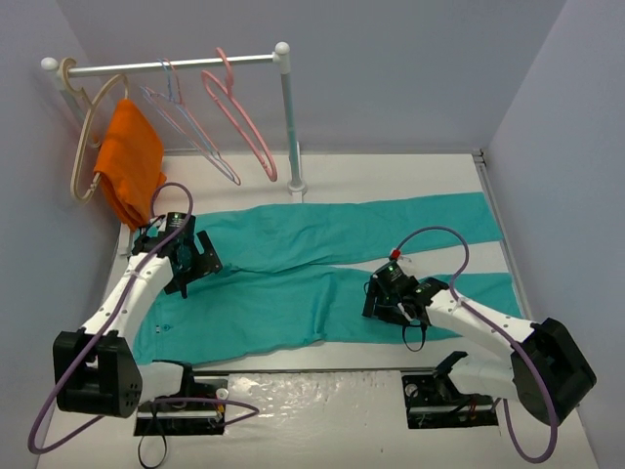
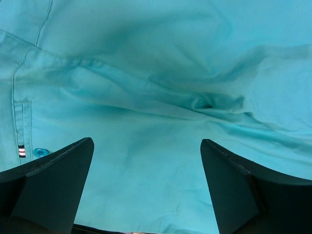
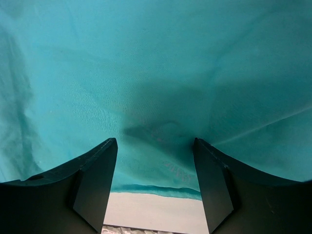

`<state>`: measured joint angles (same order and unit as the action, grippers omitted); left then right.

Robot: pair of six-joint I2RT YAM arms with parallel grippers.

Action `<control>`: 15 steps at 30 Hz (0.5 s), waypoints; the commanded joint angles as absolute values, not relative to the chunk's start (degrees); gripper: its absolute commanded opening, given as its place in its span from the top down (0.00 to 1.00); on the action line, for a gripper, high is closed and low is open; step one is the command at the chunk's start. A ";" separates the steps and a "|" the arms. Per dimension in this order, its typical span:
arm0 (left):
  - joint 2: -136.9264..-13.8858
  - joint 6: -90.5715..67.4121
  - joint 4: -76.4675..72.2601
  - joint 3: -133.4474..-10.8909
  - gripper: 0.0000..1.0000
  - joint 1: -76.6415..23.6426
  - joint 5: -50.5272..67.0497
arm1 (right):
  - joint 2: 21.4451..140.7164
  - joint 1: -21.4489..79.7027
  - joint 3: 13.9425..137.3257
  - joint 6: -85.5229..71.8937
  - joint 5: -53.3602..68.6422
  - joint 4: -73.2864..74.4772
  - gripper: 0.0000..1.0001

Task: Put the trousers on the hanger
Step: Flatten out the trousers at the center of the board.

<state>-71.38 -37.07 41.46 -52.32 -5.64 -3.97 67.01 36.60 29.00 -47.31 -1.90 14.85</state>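
Near edge, lower middle of top view: bare strip of table (image 1: 322,363), then trousers (image 1: 322,264) laid flat, spread left to right across centre, legs running toward right edge. Not on any hanger yet.

Lower left: left gripper (image 1: 195,262) low over waist end. Wrist view: fingers spread wide, nothing between, only rumpled cloth below, with pocket button (image 2: 41,152) and striped tab (image 2: 22,151) at left edge.

Lower right: right gripper (image 1: 383,293) down on nearer leg. Wrist view: fingers spread, small pucker of cloth between tips, near edge of cloth and pale table just beneath. Contact with cloth: cannot tell.

Risks, judged:
- Shallow pinch at right. Likely to catch top layer only, or slip off thin smooth cloth on lift.
- Lift from waist and one leg only. Other leg free to trail, drag and twist the lot.
- Long limp cloth, so sag between grips and uneven drape, then slide off a thin bar.

Far, upper left: rail (image 1: 176,65) with hanger (image 1: 244,117), salmon pink, nearest the post, well apart from both grippers. Pale thin hangers (image 1: 190,122) just beside, beige hanger (image 1: 86,137) and orange cloth (image 1: 132,166) further left.
- Close neighbours, so wrong hanger easily nudged or hooked.
- Long reach; hanging wire prone to swing or unhook when pushed.
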 commanded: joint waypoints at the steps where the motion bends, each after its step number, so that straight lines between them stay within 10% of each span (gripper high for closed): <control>1: -76.90 -35.26 39.76 -59.94 0.11 -5.02 -4.92 | 69.82 32.75 42.00 -42.40 -8.23 21.95 0.39; 15: -97.09 -32.26 34.51 -73.33 0.11 -4.57 -5.08 | 94.49 10.92 67.32 -20.02 -6.32 12.43 0.42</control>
<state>-93.80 -33.89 36.89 -69.81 -5.13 -4.55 88.96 14.22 64.36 -26.44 -7.14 17.81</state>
